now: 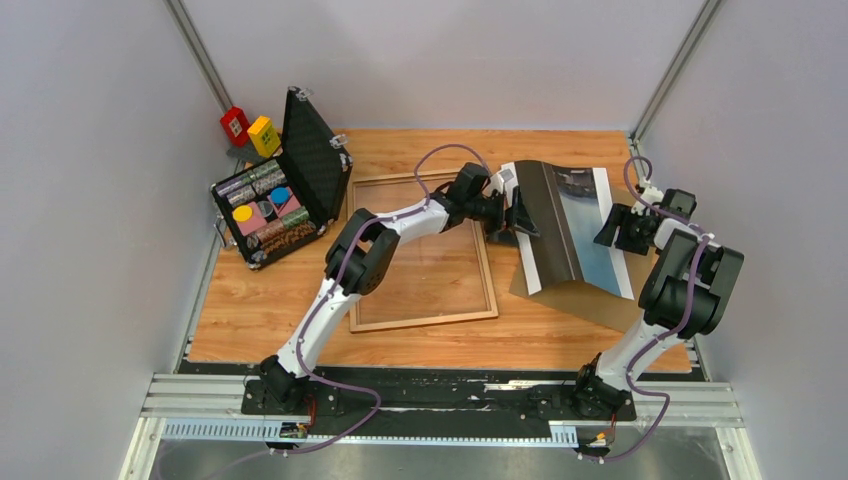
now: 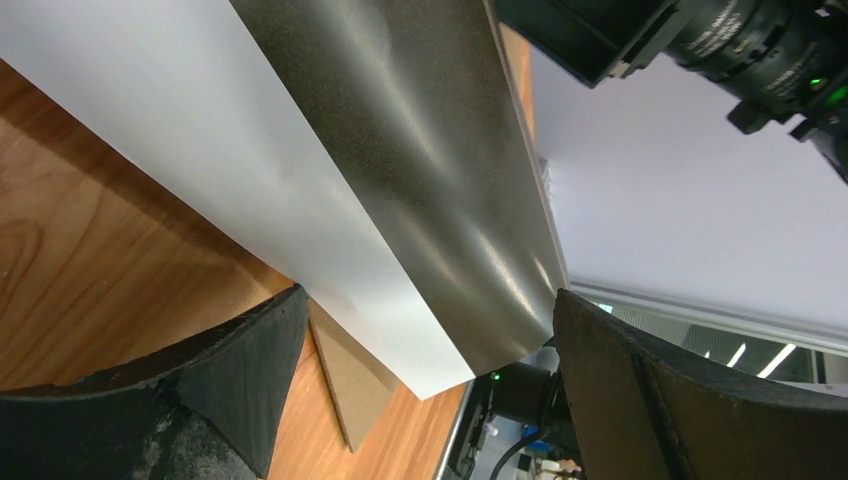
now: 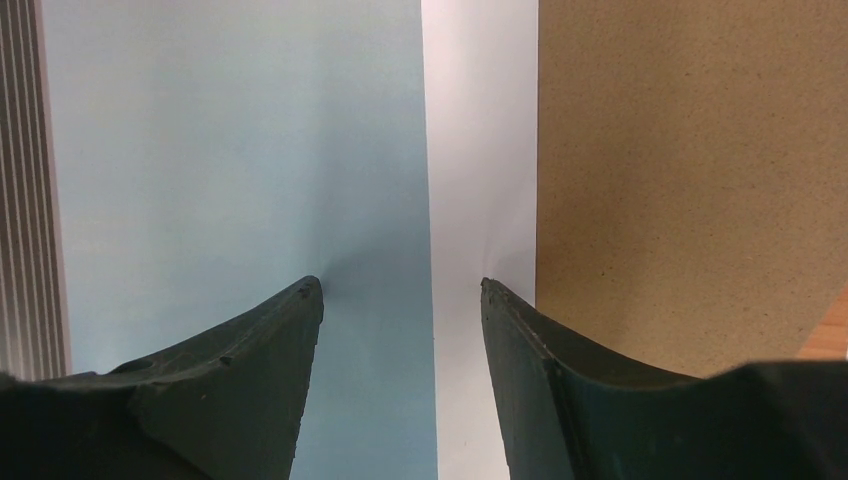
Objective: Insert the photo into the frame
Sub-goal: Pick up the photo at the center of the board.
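Photo (image 1: pixel 572 225) arches up in a hump over the brown backing board (image 1: pixel 585 300), just right of the frame (image 1: pixel 420 321), which lies flat on the table (image 1: pixel 250 310). Left gripper (image 1: pixel 524 216), jaws spread wide, sits at the photo's left edge. Right gripper (image 1: pixel 606 233), jaws apart, presses both fingertips onto the photo's right side.

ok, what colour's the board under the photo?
The board is plain brown; right wrist view shows it best.
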Robot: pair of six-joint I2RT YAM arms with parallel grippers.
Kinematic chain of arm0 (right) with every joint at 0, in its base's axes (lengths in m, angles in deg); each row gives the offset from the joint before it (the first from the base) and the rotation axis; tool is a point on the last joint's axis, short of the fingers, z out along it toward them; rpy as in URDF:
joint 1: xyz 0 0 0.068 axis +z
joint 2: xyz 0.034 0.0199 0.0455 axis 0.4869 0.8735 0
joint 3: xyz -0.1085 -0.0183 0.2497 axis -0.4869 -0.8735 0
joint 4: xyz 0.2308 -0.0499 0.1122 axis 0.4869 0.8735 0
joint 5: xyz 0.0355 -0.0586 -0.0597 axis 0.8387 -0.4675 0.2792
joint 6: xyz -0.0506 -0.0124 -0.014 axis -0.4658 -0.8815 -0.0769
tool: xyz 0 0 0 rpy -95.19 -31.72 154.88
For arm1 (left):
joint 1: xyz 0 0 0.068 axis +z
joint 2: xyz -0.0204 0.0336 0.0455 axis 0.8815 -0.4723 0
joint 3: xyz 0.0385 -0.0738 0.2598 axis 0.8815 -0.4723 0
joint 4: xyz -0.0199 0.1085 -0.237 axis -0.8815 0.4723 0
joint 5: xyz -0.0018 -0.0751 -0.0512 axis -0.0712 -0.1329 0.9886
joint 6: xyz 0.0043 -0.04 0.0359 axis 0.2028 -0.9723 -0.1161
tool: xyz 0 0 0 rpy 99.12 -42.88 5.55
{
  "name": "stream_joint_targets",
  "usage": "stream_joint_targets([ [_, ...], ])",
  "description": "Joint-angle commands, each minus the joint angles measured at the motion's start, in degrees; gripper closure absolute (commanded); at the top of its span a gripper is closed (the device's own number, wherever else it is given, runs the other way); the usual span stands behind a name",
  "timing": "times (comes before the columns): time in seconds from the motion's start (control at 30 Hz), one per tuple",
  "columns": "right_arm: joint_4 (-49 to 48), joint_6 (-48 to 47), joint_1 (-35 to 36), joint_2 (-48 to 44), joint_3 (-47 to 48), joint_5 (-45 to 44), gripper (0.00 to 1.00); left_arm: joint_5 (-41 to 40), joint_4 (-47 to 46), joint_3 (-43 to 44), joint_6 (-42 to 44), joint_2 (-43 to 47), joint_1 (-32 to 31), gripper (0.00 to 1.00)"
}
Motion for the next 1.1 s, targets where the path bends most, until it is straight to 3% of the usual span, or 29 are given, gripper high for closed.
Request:
stream_joint_targets([
  [0.0,4.95,1.09,0.47,0.66,-2.61,1.04,0.38,3.83,-10.15,-0.36,-3.46,0.84,0.88,0.00],
  [0.17,5.01,1.24,0.40,0.75,-2.61,1.33,0.38,6.14,-15.85,0.02,-6.15,1.11,1.23,0.00],
  [0.47,5.16,1.44,0.52,0.59,-2.70,1.99,0.38,7.55,-17.72,3.80,-5.54,-2.43,1.15,0.00],
  [1.07,5.21,1.37,0.49,0.84,-2.68,2.39,0.38,11.54,-39.68,3.78,-17.30,-5.22,0.63,0.00],
])
